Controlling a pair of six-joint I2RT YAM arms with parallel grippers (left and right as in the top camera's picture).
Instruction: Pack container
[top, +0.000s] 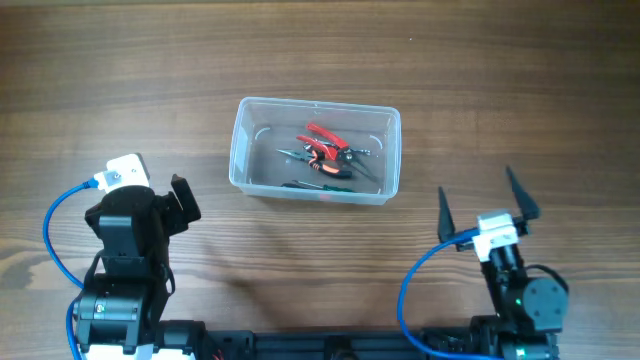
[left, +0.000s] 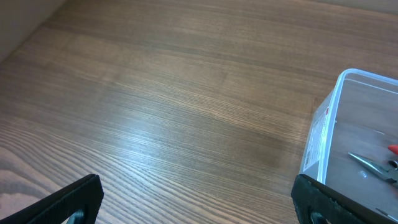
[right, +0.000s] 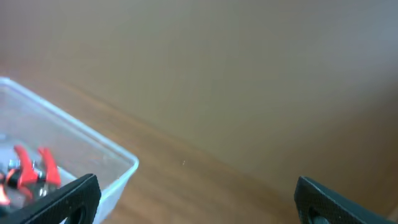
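Sitting mid-tabletop: container (top: 236, 150), likely light, stiff, slick, with tools (top: 325, 150) inside. Best hold judged at the thin rim, short ends. Left claw (left: 199, 190) and right claw (top: 481, 203) gape empty.

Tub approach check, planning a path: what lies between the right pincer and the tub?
Nothing: overhead, only bare table separates the right pincer from the tub.

You look at robot test bench, likely lab or workshop. Wood-grain table (top: 120, 80) fills view. Left arm (top: 125, 250) and right arm (top: 520, 295) sit at near edge, blue cable (top: 47, 225) looping to each. Clear container (top: 320, 101) holds red-handled pliers (top: 325, 148). Plain tan wall (right: 249, 62) behind.
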